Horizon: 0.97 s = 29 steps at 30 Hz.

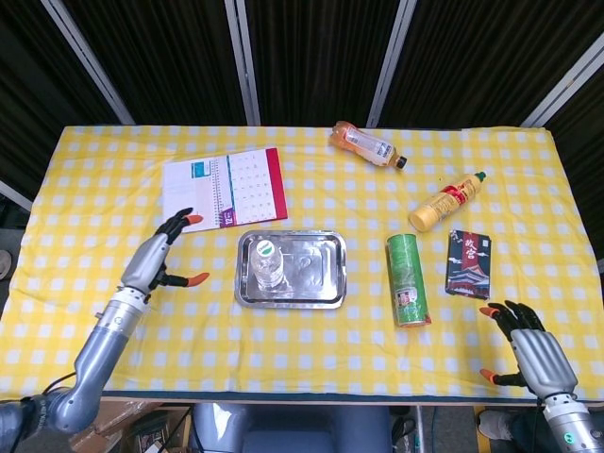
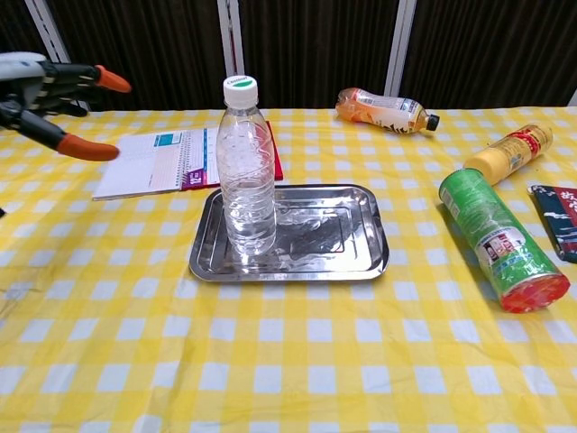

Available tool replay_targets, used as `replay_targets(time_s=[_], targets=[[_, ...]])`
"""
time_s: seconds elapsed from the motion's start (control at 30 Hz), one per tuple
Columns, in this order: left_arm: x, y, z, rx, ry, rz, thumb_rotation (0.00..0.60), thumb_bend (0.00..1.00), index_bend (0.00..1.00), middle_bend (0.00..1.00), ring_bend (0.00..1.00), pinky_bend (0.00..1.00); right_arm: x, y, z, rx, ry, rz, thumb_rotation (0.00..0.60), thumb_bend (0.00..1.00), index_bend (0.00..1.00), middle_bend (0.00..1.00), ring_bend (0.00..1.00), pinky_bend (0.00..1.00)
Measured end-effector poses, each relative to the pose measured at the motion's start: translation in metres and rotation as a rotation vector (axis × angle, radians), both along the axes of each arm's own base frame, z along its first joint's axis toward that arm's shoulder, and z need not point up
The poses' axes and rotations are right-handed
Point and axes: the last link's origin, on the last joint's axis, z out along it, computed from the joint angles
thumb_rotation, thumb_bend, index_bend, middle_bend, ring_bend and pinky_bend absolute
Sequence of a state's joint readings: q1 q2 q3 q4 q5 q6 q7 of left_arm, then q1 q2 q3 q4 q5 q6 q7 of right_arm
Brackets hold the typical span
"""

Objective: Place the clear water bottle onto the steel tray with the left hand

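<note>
Orange-tipped fingers of the left hand [image 1: 154, 260] are spread wide and hold nothing, over the left part of the table, well apart from the steel tray [image 1: 321, 274]. The clear water bottle [image 2: 245, 171] stands upright at the tray's left end, so the placing looks done. The right hand [image 1: 528, 345] hangs open over the front right corner.

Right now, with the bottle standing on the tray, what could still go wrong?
The clear water bottle is tall and narrow and stands upright near the left edge of the steel tray, so a knock to the table might tip it. The left hand is open and apart from it; swinging back carelessly, it could strike the bottle or the calendar.
</note>
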<state>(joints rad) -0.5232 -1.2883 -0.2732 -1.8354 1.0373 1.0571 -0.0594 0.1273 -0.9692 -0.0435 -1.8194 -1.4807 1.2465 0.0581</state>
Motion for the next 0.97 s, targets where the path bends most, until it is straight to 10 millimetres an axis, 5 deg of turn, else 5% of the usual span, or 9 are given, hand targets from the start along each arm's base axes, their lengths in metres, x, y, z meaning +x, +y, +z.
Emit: replay_targets(time_s=[0.47,0.73,0.97], targets=[[-0.098,-0.063,0.078,0.353,0.433,0.023,0.600,0.27,0.16,0.00,0.00,0.00,0.005,0.002,0.014,-0.087,0.054,0.049,0.600,0.16,0.20,0.15,0.04,0.02],[-0.138,-0.086,0.087,0.442,0.572,0.036,0.599,0.27,0.16,0.00,0.00,0.00,0.005,0.002,0.016,-0.101,0.060,0.049,0.600,0.16,0.20,0.15,0.04,0.02],[-0.146,-0.095,0.087,0.448,0.585,0.056,0.600,0.28,0.16,0.00,0.00,0.00,0.001,0.000,0.019,-0.123,0.057,0.036,0.600,0.16,0.20,0.15,0.04,0.02]])
